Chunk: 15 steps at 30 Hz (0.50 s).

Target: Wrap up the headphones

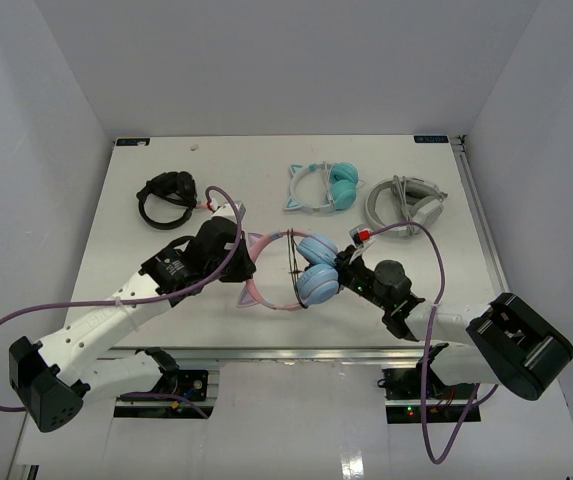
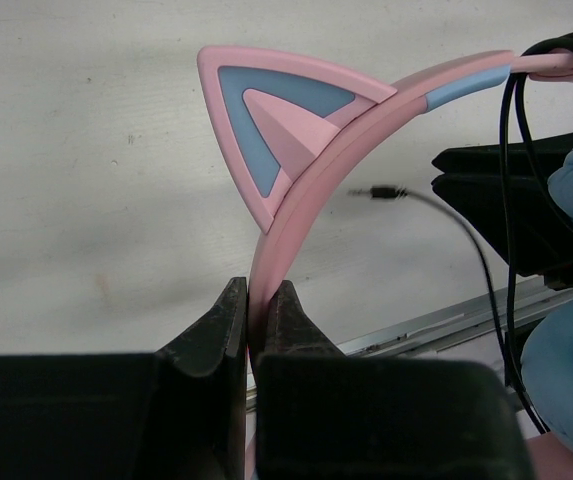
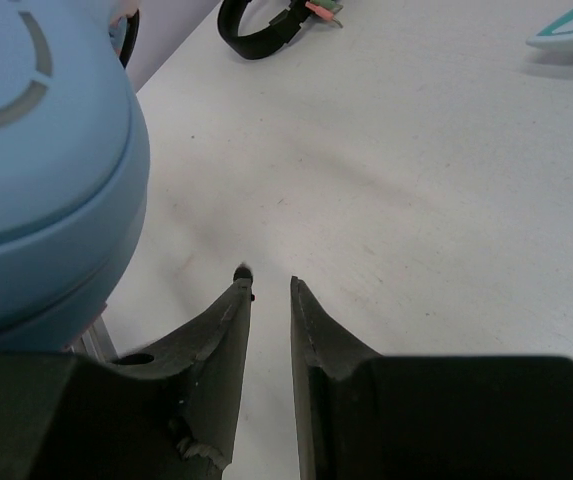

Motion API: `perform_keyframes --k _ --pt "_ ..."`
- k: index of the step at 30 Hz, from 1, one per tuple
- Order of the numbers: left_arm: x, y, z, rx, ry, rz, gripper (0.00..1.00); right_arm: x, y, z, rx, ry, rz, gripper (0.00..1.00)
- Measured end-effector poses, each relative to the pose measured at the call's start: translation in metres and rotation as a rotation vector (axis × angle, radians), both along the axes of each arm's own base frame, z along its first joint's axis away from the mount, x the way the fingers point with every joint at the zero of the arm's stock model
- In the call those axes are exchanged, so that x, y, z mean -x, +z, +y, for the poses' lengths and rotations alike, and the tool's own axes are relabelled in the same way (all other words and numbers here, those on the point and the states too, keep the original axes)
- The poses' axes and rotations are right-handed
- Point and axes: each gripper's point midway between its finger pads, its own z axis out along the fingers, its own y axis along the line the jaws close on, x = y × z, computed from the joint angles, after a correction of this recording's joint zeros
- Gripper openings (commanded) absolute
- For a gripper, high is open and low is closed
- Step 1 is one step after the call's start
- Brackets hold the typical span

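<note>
The flat white table (image 1: 256, 170) is filling the top view, and the pink cat-ear headphones with light blue round ear cups (image 1: 316, 283) are being held up over its centre. The left gripper (image 2: 256, 300) is clamping the pink headband just below one ear. The right gripper (image 3: 266, 285), beside a blue cup, is standing slightly parted, grasping nothing. The thin black cable (image 2: 509, 180) is looping over the headband.

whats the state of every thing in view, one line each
pink headphones: headband clamped, ear cups beside the right pincer
black cable: looped over the headband, plug end loose
left pincer: shut on the headband
right pincer: slightly open, empty
teal headphones: lying on table, untouched
grey-white headphones: lying on table, untouched
black headphones: lying on table, untouched
</note>
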Motion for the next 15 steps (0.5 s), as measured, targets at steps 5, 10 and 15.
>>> perform_keyframes --k 5,10,15 --pt "-0.003 -0.004 -0.002 -0.007 -0.002 0.002 0.00 -0.002 -0.002 -0.002 0.000 0.004 0.010 0.29" --pt "-0.006 -0.007 -0.003 -0.012 0.003 0.002 0.00 0.001 -0.008 0.000 0.000 0.021 0.039 0.31" --pt "-0.009 -0.015 -0.003 -0.042 0.014 0.019 0.00 -0.003 -0.015 -0.003 -0.024 -0.007 0.123 0.34"
